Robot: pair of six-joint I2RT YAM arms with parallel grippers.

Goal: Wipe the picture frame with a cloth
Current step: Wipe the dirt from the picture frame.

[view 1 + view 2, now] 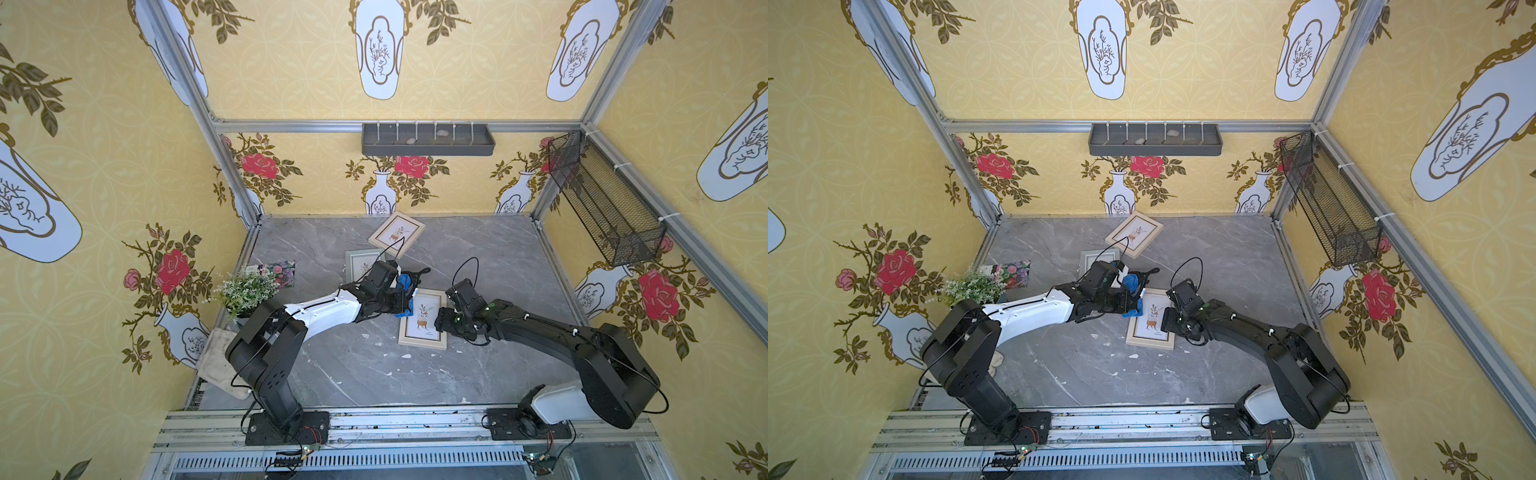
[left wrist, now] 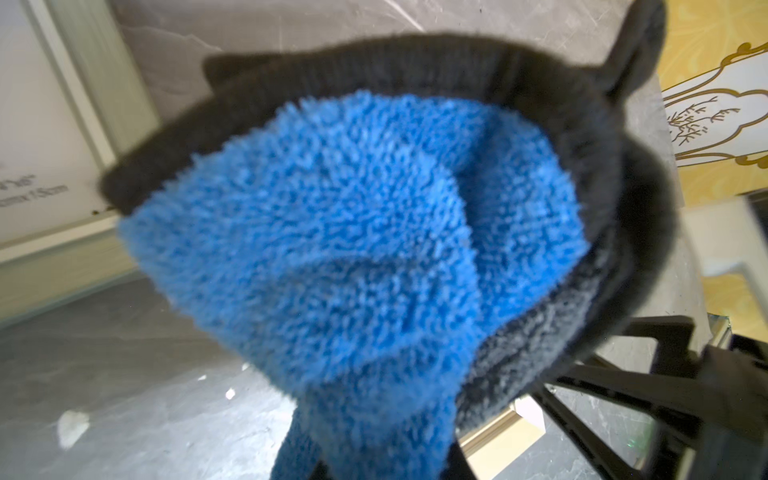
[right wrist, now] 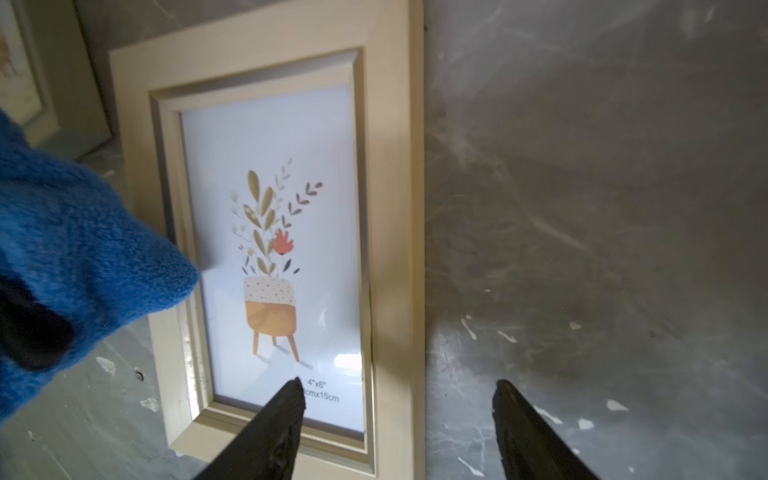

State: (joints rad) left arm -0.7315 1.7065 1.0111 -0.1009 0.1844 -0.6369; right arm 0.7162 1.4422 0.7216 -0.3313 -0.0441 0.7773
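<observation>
A beige picture frame (image 1: 423, 320) (image 1: 1151, 320) with a potted-plant print lies flat mid-table. The plush blue cloth (image 1: 405, 286) (image 1: 1133, 286) with black trim hangs bunched from my left gripper (image 2: 374, 469), which is shut on it. The cloth (image 3: 83, 257) rests over the frame's far left corner and side. It fills the left wrist view (image 2: 353, 232) and hides the fingers. My right gripper (image 3: 399, 395) (image 1: 440, 322) is open at the frame's (image 3: 274, 249) right side. One finger is over the glass, the other over the table, and nothing is held.
A second beige frame (image 1: 397, 233) lies near the back wall. A grey-green frame (image 1: 362, 262) sits partly under the left arm. At the left stand a potted plant (image 1: 245, 291), a floral box (image 1: 278, 272) and an off-white glove (image 1: 216, 361). A mesh basket (image 1: 602, 199) hangs at right.
</observation>
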